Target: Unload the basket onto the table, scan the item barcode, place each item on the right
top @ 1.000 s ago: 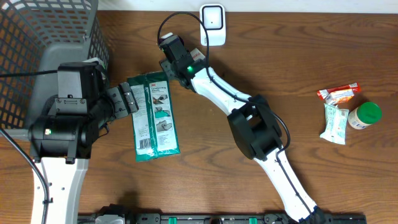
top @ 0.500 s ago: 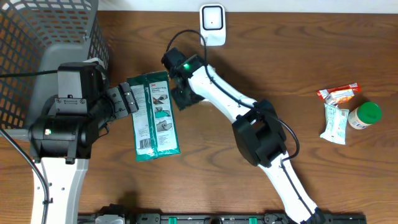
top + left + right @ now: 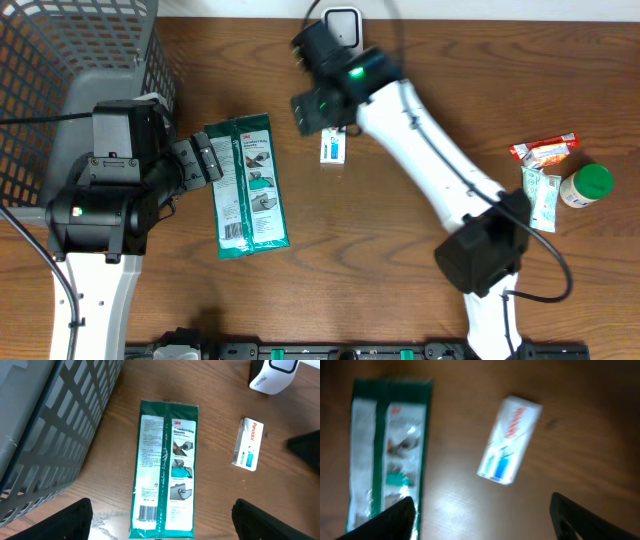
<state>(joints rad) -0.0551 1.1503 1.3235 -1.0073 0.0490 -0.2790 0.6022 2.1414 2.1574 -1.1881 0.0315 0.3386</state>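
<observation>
A small white and blue box (image 3: 333, 148) lies flat on the wooden table, just in front of the white scanner (image 3: 342, 26). My right gripper (image 3: 318, 112) hovers above and left of the box, open, with nothing between its fingers. In the right wrist view the box (image 3: 510, 446) lies ahead of the gripper (image 3: 485, 525). A green and white glove packet (image 3: 248, 185) lies to the left, its barcode end nearest my left gripper (image 3: 160, 527). That gripper (image 3: 214, 160) is open at the packet's left edge. The left wrist view shows the packet (image 3: 167, 470), the box (image 3: 248, 444) and the scanner (image 3: 274, 375).
A grey mesh basket (image 3: 90, 50) fills the far left corner, beside the left arm. At the right edge lie a red and orange snack packet (image 3: 545, 150), a white and green packet (image 3: 540, 198) and a green-lidded bottle (image 3: 588, 185).
My right gripper has opened and swung back and right from the packet toward the scanner. The small box, not visible before, now lies on the table. The left arm has not moved.
</observation>
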